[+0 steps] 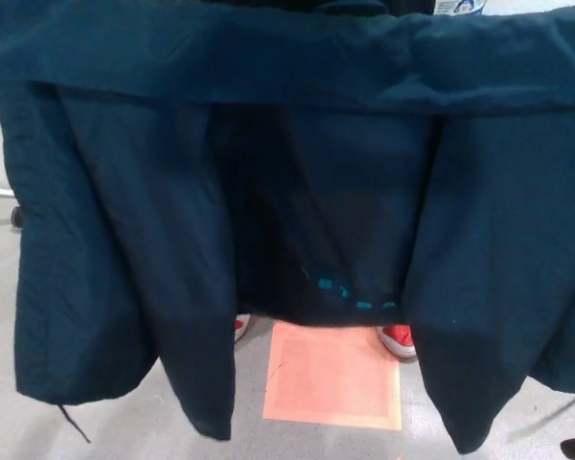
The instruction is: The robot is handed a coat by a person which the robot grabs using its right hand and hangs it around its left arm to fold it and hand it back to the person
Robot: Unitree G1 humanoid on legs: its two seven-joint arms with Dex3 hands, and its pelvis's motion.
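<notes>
The dark navy fabric coat (297, 192) fills almost the whole head view. It hangs spread wide from a thick folded band along the top, inner side towards the camera. The two front panels drop left and right, with the darker back panel between them. My read: it is held up by its top edge so it can be taken, though whatever holds it is hidden above the frame.

Only the tip of the right hand is in view, at the bottom right corner, and the left hand is out of view, so I can't tell how their fingers stand or whether they grip anything. For the same reason, nothing here can be placed against the fingers.

Below the hem there's open room on the pale grey smooth floor (0, 422). A flat orange-pink square patch (333, 379) lies under the middle gap. A person's red shoes (399, 338) peek out just behind the hem, so that person stands close behind the cloth.

The lower edges are uneven, and the right panel's point hangs lowest. A thin dark cord (74, 423) dangles off the left hem and could well snag. Small teal marks (350, 292) dot the back panel low down.
</notes>
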